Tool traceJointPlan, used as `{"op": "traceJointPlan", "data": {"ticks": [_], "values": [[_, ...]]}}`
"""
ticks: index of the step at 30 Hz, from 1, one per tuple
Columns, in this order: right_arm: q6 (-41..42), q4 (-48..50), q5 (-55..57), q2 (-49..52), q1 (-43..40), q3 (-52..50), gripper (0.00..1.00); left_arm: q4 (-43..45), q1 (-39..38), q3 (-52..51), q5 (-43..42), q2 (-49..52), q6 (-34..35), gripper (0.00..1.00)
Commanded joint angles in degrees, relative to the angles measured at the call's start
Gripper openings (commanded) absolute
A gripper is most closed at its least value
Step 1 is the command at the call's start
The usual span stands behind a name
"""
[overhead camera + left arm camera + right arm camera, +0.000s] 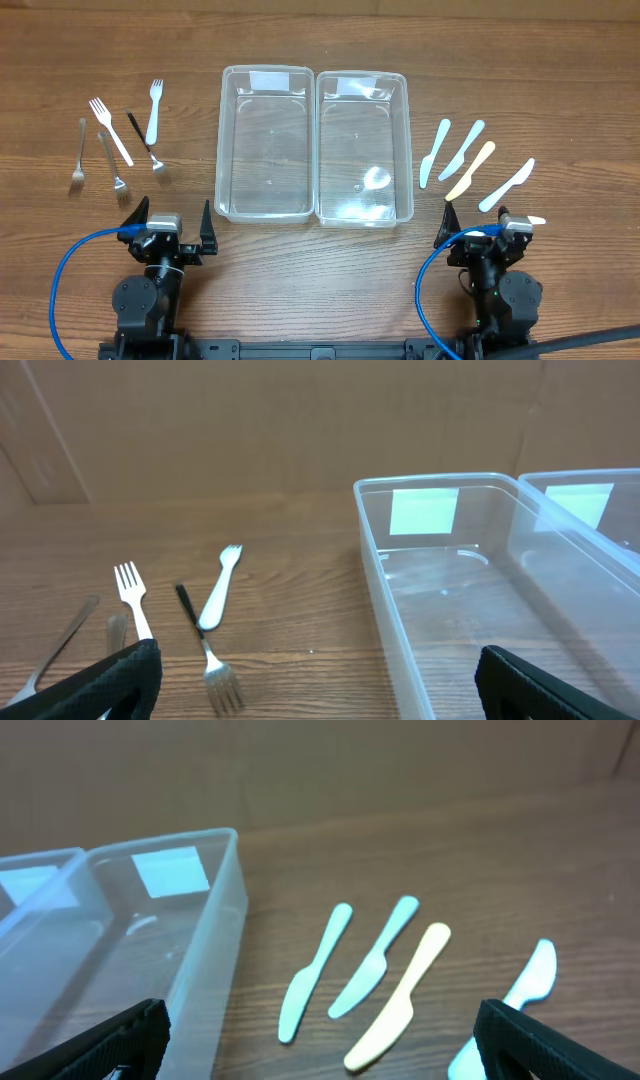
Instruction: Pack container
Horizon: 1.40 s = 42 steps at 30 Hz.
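- Two clear bins (221,140) sit side by side, centre frame, on the tabletop (560,80).
- Forks (153,115) lie upper left, knives (461,150) right.
- Left fingers (138,215) and right fingers (448,218), bottom, spread apart.

Overhead, low wrists (bins (265,150) seemingly shared)

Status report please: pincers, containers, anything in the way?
Left pincer, right pincer open, empty. Left container, right container empty, side by side. Forks left, knives right, none packed. Nothing blocking.
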<state>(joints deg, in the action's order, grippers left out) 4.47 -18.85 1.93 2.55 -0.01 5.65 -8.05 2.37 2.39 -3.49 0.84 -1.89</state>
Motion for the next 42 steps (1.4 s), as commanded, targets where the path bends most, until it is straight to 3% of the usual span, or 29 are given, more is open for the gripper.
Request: {"op": "traceJointPlan", "data": {"ticks": [1,13,34,42], "values": [[1.6,0.0,1.5,2.3,-0.4,0.2,1.0,0.4,0.2,-0.4,-0.4,-0.6,0.8,1.0],[1.6,0.4,2.1,8.8,-0.4,4.2,1.0,0.4,0.2,-0.4,-0.4,-0.6,0.8,1.0],[4.9,-14.3,5.3,26.6,-0.4,24.3,1.0,1.0,0.2,0.5,0.7,-0.6,3.7,1.0],[13.7,-18.3,7.0,29.0,-3.0,27.6,1.0,1.0,0.2,1.4,0.7,-0.6,3.7,1.0]]}}
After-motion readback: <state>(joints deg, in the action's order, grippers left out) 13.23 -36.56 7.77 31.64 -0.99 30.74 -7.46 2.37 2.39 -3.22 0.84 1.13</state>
